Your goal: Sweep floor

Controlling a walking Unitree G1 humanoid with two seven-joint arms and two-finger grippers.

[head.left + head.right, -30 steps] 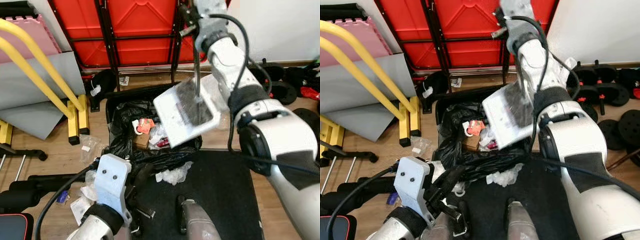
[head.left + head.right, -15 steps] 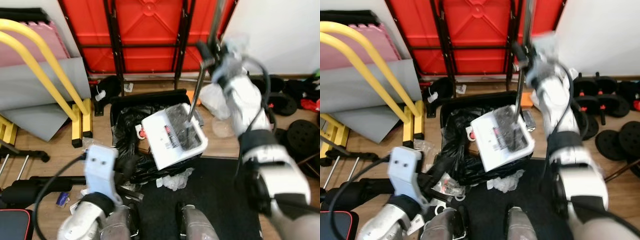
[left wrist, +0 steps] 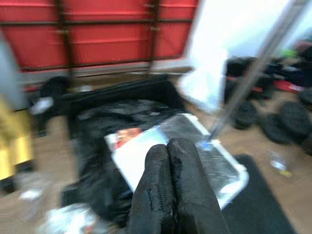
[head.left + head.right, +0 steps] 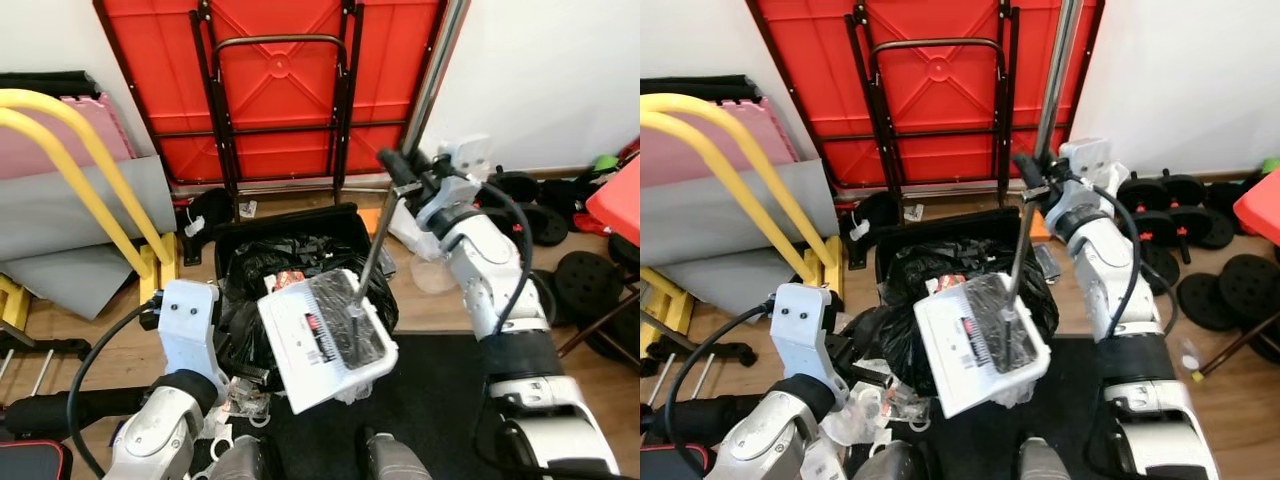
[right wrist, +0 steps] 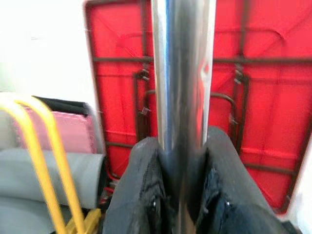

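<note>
Moved: dustpan (image 4: pixel 327 340) is lowered from above the bin (image 4: pixel 300 262) toward the mat.
Right gripper (image 4: pixel 400 172): fingers are clamped on the pole (image 5: pixel 183 97).
Left gripper (image 3: pixel 171 190): fingers are pressed together, empty.
Advice: dustpan is best kept level.

I count 1 dustpan (image 4: pixel 325 338), 1 metal pole (image 5: pixel 181 87) and 1 black bin (image 4: pixel 290 262) w/ bag. At 12 o'clock, 1 red table (image 4: pixel 280 80). At 9 o'clock, 2 yellow rails (image 4: pixel 85 170). At 3 o'clock, approx 4 weight plates (image 4: pixel 585 285). 2 grippers: left (image 3: pixel 168 195), right (image 5: pixel 181 190).
</note>
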